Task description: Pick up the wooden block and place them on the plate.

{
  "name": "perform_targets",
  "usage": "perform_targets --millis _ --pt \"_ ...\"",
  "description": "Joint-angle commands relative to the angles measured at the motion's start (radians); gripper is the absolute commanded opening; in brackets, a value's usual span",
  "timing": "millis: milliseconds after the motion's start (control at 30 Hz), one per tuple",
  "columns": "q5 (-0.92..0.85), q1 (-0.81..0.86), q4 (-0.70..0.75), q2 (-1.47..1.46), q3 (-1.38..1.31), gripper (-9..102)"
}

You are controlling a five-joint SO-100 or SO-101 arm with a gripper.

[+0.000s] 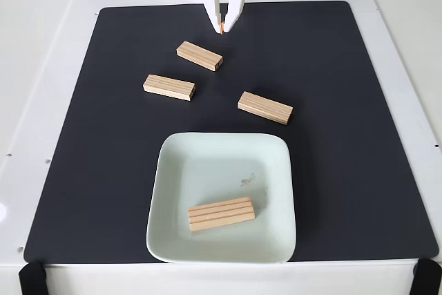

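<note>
In the fixed view your gripper [223,27] hangs at the top centre of the picture, its white fingers [207,1] pointing down over the far edge of the black mat [359,122]. The fingertips sit close together with only a narrow slit between them, and they hold nothing.

You have four wooden blocks to look at. One block [221,213] lies inside the plate [207,164], near its lower rim, grooved face up and nearly level with the picture's bottom edge. The plate rests on the near half of the mat, slightly left of centre.

The other three lie flat on the mat beyond the plate, well apart from each other. The farthest block [199,55] sits just below the gripper, angled. Another [169,87] lies to its lower left, and the third [266,107] lies to the right, nearest the plate's far rim. The mat covers a white surface [41,101].
</note>
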Motion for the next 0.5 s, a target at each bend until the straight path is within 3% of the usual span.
perform_targets --millis 0,233,367,467 --pt "-0.322 0.046 -0.003 0.054 0.002 0" --pt "-0.979 0.204 -0.002 0.015 0.038 0" --pt "-1.106 0.25 -0.002 -0.075 0.038 1" --pt "-1.111 0.244 -0.012 -0.132 0.031 11"
